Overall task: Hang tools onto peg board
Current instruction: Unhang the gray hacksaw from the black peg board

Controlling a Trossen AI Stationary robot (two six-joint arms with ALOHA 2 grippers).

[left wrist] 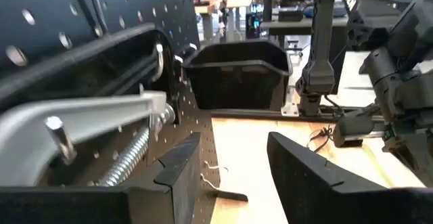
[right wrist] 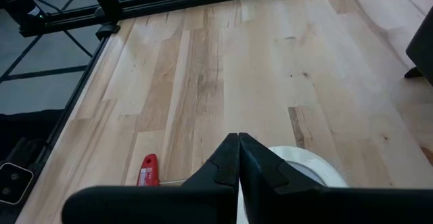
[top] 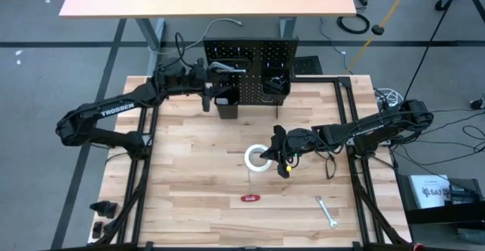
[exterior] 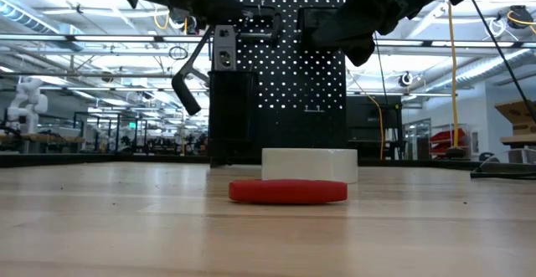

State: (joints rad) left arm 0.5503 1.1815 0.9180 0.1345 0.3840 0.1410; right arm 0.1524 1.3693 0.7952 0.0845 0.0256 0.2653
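The black peg board (top: 250, 69) stands upright at the table's far edge. A grey clamp (left wrist: 88, 122) with a threaded screw sits against the board's left part, next to a metal hook (left wrist: 159, 58). My left gripper (left wrist: 233, 143) is open right beside it, and the clamp is outside the fingers, not between them. A white tape roll (top: 258, 158) lies flat at mid-table. My right gripper (right wrist: 238, 149) is shut, raised just above the roll's right side. A red-handled tool (top: 250, 199) and a small wrench (top: 326, 211) lie near the front edge.
Two black bins (top: 227, 107) (top: 274, 90) hang on the board's lower part, the left one just under my left gripper. The black table frame (top: 352, 130) runs along the right side. Bare wood lies between the tape roll and the board.
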